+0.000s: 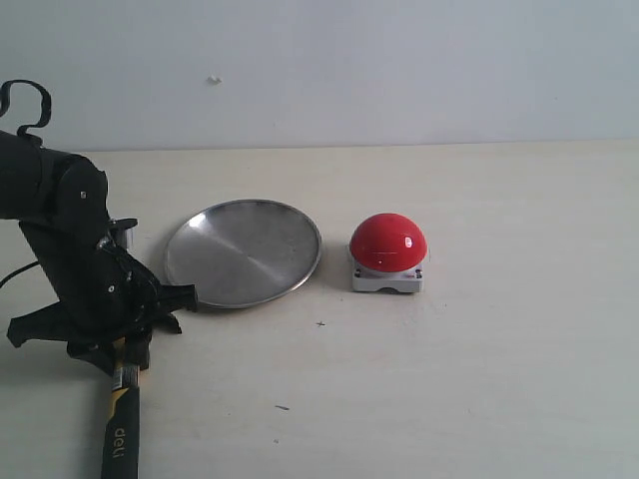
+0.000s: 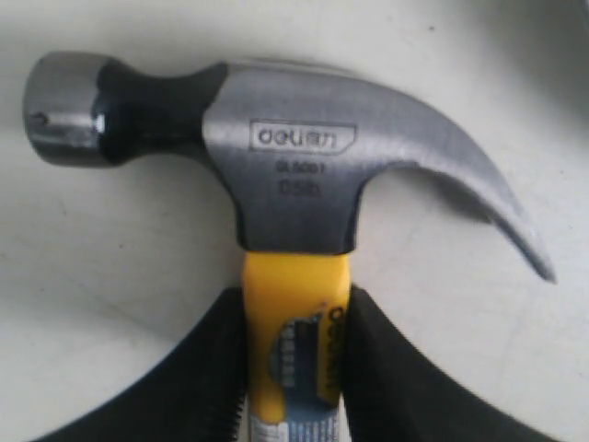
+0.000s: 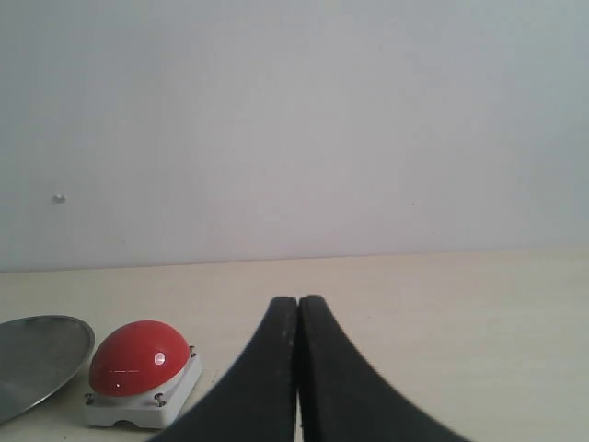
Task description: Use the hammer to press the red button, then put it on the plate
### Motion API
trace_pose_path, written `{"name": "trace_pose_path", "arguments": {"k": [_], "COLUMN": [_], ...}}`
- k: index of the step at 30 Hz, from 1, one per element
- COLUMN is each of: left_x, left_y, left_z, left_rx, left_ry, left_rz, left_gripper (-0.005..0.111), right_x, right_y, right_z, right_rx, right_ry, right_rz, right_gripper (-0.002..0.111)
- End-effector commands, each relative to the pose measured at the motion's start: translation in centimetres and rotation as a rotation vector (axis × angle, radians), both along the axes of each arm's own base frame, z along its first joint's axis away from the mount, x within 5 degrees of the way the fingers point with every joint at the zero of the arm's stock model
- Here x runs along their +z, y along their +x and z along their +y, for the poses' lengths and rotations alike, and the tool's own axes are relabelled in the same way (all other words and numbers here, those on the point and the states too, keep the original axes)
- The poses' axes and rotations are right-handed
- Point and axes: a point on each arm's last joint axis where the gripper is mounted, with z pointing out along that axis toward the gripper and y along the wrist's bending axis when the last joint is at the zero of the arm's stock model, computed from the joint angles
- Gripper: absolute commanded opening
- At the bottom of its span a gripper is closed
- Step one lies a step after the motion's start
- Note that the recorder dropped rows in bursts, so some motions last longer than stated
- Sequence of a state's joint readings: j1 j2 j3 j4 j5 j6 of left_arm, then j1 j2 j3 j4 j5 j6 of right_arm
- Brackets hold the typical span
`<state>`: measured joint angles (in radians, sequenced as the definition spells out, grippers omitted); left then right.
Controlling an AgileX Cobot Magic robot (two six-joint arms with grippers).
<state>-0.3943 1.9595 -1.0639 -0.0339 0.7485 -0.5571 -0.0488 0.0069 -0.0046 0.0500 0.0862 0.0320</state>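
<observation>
The hammer [image 2: 285, 161] lies against the pale tabletop, and my left gripper [image 2: 296, 304] is shut on its yellow neck just below the steel head. In the exterior view the left gripper [image 1: 125, 344] sits at the left, with the hammer's black handle [image 1: 120, 434] running toward the front edge. The plate [image 1: 243, 251] lies right of it, and the red button [image 1: 387, 242] stands right of the plate. My right gripper [image 3: 299, 302] is shut on nothing, with the red button [image 3: 138, 361] and the plate's rim [image 3: 37, 354] ahead of it. The exterior view does not show the right gripper.
A plain white wall runs along the table's far edge [image 1: 399, 145]. The left arm [image 1: 60, 220] reaches in from the left border of the exterior view.
</observation>
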Motion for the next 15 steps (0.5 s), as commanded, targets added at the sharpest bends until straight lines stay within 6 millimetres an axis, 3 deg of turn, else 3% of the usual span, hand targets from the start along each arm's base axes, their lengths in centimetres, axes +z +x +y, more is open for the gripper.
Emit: {"name": "trace_pose_path", "arguments": {"k": [1,15], "left_x": [-0.7,0.4], "left_y": [-0.1,-0.4], "left_z": [0.0,-0.3], "left_rx": [-0.041,-0.096], "left_ry": [0.018,-0.087], "left_rz": [0.011,0.038], "left_gripper": [0.000,0.000], "right_x": [-0.1,-0.1], "right_y": [0.0,0.0], "right_z": [0.0,0.0], "right_rx": [-0.006,-0.006], "right_ry": [-0.004,-0.004], "right_rz": [-0.009,-0.009], "right_gripper": [0.000,0.000]}}
